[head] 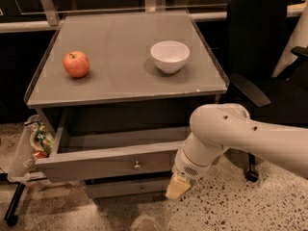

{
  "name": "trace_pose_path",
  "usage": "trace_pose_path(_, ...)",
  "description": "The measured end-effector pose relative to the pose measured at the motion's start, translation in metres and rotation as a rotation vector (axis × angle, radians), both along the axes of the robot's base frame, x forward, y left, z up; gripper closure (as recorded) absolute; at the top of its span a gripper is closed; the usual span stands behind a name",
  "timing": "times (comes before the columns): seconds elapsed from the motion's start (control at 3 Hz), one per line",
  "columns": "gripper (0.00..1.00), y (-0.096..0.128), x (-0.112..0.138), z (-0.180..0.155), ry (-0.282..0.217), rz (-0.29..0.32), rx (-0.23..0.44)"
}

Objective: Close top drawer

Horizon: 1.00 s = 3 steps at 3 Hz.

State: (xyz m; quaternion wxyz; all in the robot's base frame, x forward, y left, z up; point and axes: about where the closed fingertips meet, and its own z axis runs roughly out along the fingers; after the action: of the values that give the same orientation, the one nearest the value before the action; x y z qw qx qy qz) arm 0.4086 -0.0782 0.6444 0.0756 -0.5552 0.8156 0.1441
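Gripper [177, 187] hung low off the table's [120, 88] front-right corner, below the tabletop, pointing down at the speckled floor [231, 211]. It sat just beside the right end of the top drawer's [103, 162] front panel. Contact with the panel: couldn't tell. Open or closed: couldn't tell either, as only a pale yellowish tip showed under the white wrist.

White arm [231, 129] ran from the right side of the view to that same corner. Its rounded joint covered the drawer's right end.

Top drawer stood pulled out from under the table's front edge, with its grey inside floor and back wall showing. A small round metal knob [137, 166] sat at the centre of the front panel. A lower drawer front [120, 190] with a like knob sat beneath it, set further back.

On the tabletop, a red apple [76, 64] lay near the left edge. A white bowl [170, 56] stood upright right of centre, well apart from the apple.

A clear bag of mixed litter [34, 146] hung off the table's left edge near the front-left corner, just beside the drawer's left side. A black office chair [257, 37] stood past the right edge.
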Motion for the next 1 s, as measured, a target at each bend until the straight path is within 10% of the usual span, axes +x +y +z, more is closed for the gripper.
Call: trace_pose_path(1.0, 1.00, 0.006, 0.011, -0.004, -0.019, 0.004, -0.017)
